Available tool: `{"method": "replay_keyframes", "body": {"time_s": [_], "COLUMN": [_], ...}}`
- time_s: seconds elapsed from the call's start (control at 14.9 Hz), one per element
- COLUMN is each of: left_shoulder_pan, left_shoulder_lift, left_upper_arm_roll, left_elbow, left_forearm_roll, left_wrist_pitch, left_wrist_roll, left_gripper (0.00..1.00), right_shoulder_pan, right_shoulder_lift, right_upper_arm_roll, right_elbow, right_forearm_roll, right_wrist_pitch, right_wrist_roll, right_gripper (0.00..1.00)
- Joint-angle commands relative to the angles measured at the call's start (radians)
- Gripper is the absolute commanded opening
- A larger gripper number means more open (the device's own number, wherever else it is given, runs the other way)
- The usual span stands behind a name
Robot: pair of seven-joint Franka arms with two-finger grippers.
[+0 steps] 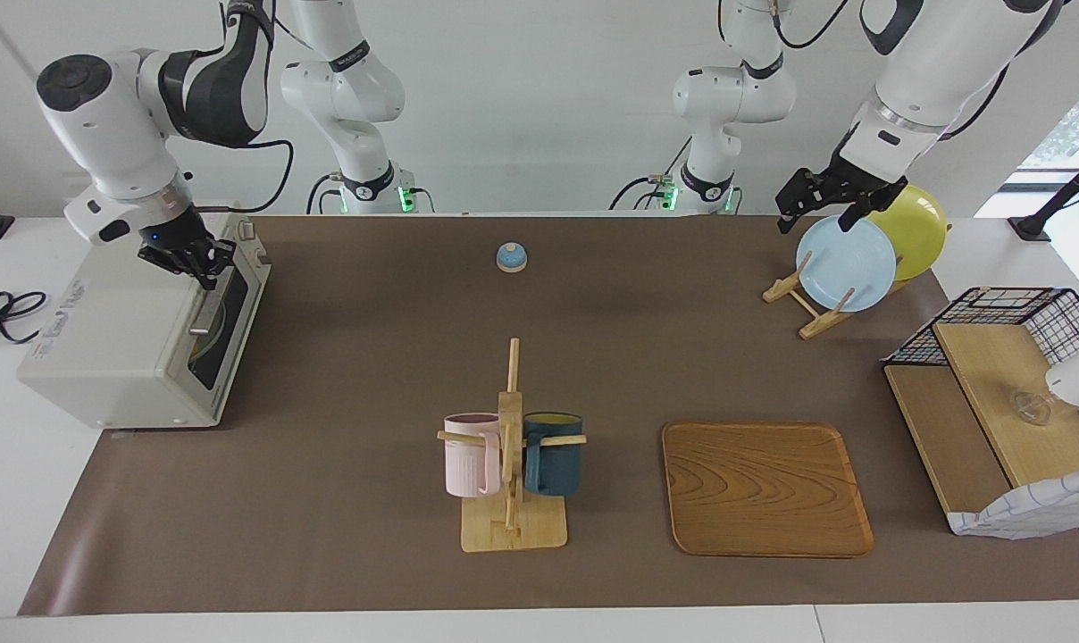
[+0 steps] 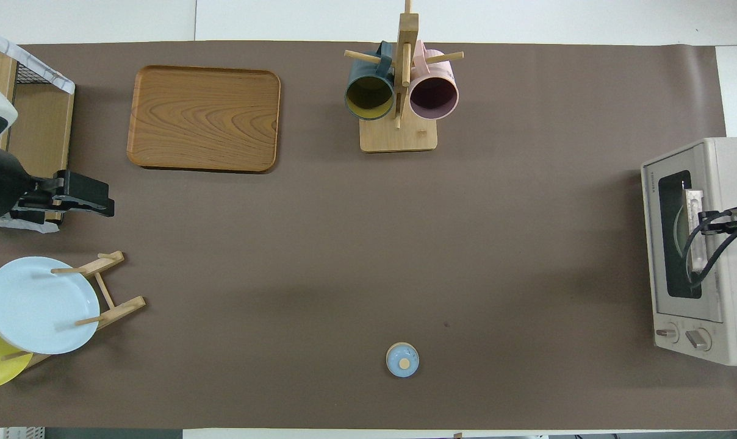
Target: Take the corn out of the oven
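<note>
The off-white oven [image 1: 102,344] stands at the right arm's end of the table, and its dark glass door [image 1: 218,330] is closed. It also shows in the overhead view [image 2: 719,158]. The corn is hidden; only a pale round shape shows dimly through the glass. My right gripper [image 1: 202,271] is at the top of the door, at the metal bar handle [image 2: 692,241]. It also shows in the overhead view [image 2: 705,221]. My left gripper [image 1: 816,214] is open and empty, and waits in the air beside the plate rack. It also shows in the overhead view [image 2: 107,206].
A wooden plate rack [image 1: 812,308] holds a light blue plate [image 1: 848,263] and a yellow plate [image 1: 915,228]. A mug tree [image 1: 510,446] carries a pink mug and a dark blue mug. A wooden tray [image 1: 763,487], a small blue bell [image 1: 511,257] and a wire shelf [image 1: 1004,402] are also on the table.
</note>
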Motion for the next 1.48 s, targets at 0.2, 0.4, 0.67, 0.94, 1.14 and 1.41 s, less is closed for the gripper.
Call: {"method": "replay_keyframes", "body": {"time_s": [0.2,0.4,0.67,0.94,1.14,1.41], "left_shoulder_pan": [0.006,0.006,0.006,0.004,0.006,0.006], "left_shoulder_lift": [-0.012,-0.012,-0.012,-0.012,-0.012,-0.012], "left_upper_arm_roll": [-0.005,-0.005,-0.005,-0.005,-0.005,-0.005], "left_elbow": [-0.021,-0.021,-0.021,-0.021,-0.021,-0.021], "left_forearm_roll": [0.018,0.018,0.018,0.018,0.018,0.018], "left_wrist_pitch": [0.018,0.018,0.016,0.016,0.016,0.018], "left_wrist_roll": [-0.003,-0.001,-0.001,-0.003,-0.003,-0.003], "left_gripper": [1.0,1.0,1.0,1.0,1.0,1.0], "right_shoulder_pan": [-0.016,-0.03,-0.047,-0.025,0.047,0.065], "right_shoulder_lift": [0.003,0.003,0.012,0.026,0.051,0.092], "right_upper_arm_roll": [0.008,0.008,0.008,0.009,0.009,0.011], "right_elbow": [-0.039,-0.058,-0.075,-0.081,-0.096,-0.099], "right_forearm_roll": [0.0,0.008,0.008,0.029,0.043,0.045], "right_wrist_pitch": [0.052,0.056,0.076,0.078,0.14,0.174], "right_wrist_roll": [0.002,0.002,-0.065,-0.044,-0.008,-0.007], "right_gripper": [0.0,0.0,0.0,0.0,0.0,0.0]}}
